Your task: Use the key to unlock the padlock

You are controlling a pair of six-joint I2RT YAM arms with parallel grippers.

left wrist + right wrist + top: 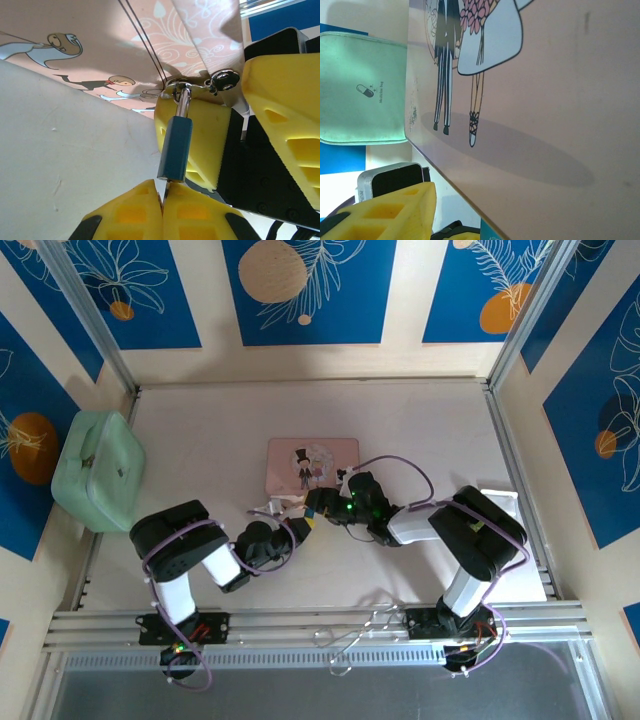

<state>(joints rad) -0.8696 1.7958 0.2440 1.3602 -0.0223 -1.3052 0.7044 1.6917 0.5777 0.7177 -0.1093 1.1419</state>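
In the left wrist view the tiny blue padlock [175, 147] hangs by its silvery shackle [184, 102] from the latch of the pink picture box [150, 45]. My left gripper [163, 192] is shut on the key, whose thin blade [168, 187] runs up into the padlock's bottom end. The right gripper's yellow fingers [202, 140] stand just behind the padlock at the latch, about half open; whether they clamp anything is unclear. From above, the left gripper [283, 530] and right gripper [318, 505] meet at the box's near edge [312, 465].
A mint-green medicine bag [97, 470] lies at the table's left wall, and also appears as the green bag [362, 90] beyond the pink box lid [545, 100]. Loose wire rings [365, 635] rest on the front rail. A white object [503, 502] sits behind the right arm.
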